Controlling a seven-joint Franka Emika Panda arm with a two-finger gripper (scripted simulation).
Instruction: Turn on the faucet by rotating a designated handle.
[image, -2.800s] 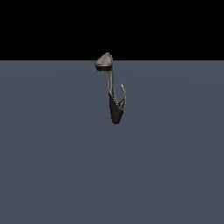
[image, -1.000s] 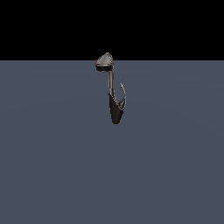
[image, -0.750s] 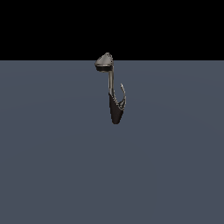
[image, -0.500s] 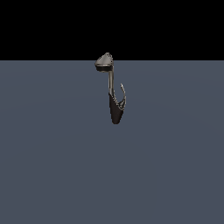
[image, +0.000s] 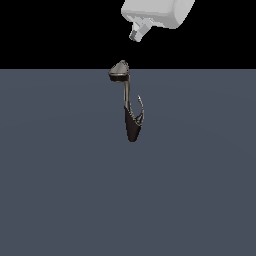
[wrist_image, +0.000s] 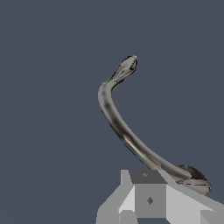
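Faucet (image: 130, 107) stands alone near the middle of the flat slate-grey surface (image: 60, 190), toward its far edge in the exterior view. Tapered dark base at the bottom, thin stem rising to a grey cone-shaped head.

Handle (image: 140, 109) is the thin curved prong branching from the base on the exterior view's right, shorter than the stem, tip curling upward. A narrow gap separates it from the stem.

Gripper (image: 137, 33) hangs above the faucet, well apart from it, only the white wrist housing and a small grey stub showing at the top of the exterior view. The wrist view shows grey and white gripper body (wrist_image: 151, 199) at the frame edge, but the jaws themselves are not resolved; cannot tell whether they are open or closed. Nothing appears held.

Handling judgement: metallic, rigid, probably slick. Handle is a thin sliver, so little face to press on. It likely pivots at the base, so pushing near the free tip should give the best leverage; a nudge from the side may serve better than a pinch.

Room: surface bare all round, open approach from every side. The tight spot is the gap between handle and stem, and the cone head sits directly under the descent path.
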